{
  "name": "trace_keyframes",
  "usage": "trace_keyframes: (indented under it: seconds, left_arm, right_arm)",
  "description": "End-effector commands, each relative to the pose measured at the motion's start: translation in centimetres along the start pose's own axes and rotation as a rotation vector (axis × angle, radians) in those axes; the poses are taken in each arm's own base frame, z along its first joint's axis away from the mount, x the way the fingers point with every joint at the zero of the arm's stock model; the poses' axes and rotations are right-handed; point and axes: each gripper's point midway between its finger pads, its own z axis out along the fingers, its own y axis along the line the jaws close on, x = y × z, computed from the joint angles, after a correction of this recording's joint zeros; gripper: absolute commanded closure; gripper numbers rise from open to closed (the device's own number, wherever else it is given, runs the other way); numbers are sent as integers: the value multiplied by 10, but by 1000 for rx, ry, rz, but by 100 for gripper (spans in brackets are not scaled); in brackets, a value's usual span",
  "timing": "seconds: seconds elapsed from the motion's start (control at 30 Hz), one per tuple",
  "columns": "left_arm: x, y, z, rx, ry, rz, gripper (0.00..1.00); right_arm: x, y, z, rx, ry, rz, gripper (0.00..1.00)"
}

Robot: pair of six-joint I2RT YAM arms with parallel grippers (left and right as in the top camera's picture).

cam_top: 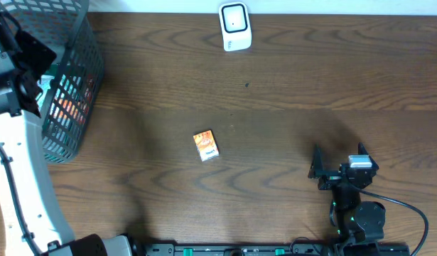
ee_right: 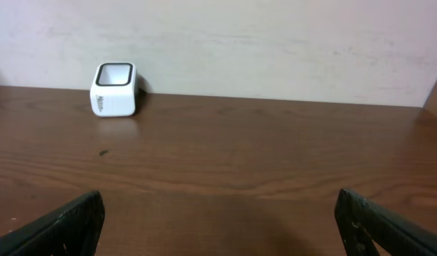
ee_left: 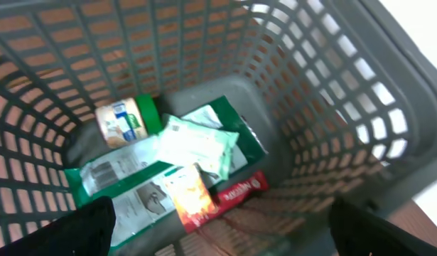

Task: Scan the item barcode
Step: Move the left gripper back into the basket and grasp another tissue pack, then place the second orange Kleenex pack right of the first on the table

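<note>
A white barcode scanner (cam_top: 234, 27) stands at the table's far edge, also in the right wrist view (ee_right: 115, 89). A small orange packet (cam_top: 206, 145) lies flat mid-table. My left gripper (ee_left: 225, 238) hangs open above the inside of a grey mesh basket (cam_top: 76, 71), nothing between its fingers. Below it lie an orange packet (ee_left: 190, 195), a red bar (ee_left: 239, 188), a white-green pouch (ee_left: 197, 142), a flat green package (ee_left: 126, 185) and a small jar with a green lid (ee_left: 126, 121). My right gripper (cam_top: 316, 169) rests open near the front right, facing the scanner.
The basket's mesh walls (ee_left: 325, 107) rise below the left gripper. The left arm's white link reaches along the table's left side. A pale wall (ee_right: 275, 43) runs behind the scanner.
</note>
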Motion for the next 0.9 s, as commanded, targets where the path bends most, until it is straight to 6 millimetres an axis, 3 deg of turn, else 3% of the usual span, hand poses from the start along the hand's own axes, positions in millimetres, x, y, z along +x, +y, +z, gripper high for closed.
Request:
trace_keyframes:
  seconds: [0.0,0.2,0.37,0.57,0.87]
  left_arm:
    - [-10,21,15,-78,-12,-12,4]
    - [2,46,57,-156,78,-9,4]
    - [34,48,111,-116,239,13,4]
    - [79,48,160,-44,431,-32,4]
    - [121,52,196,-59,560,-65,4]
  right_arm:
    - [0,-1,0,5,-2,-4,1]
    - [0,-1,0,4,-2,-4,1]
    - [0,-1,0,5,-2,-4,1]
    - [0,-1,0,5,-2,-4,1]
    - [0,-1,0,5,-2,-4,1]
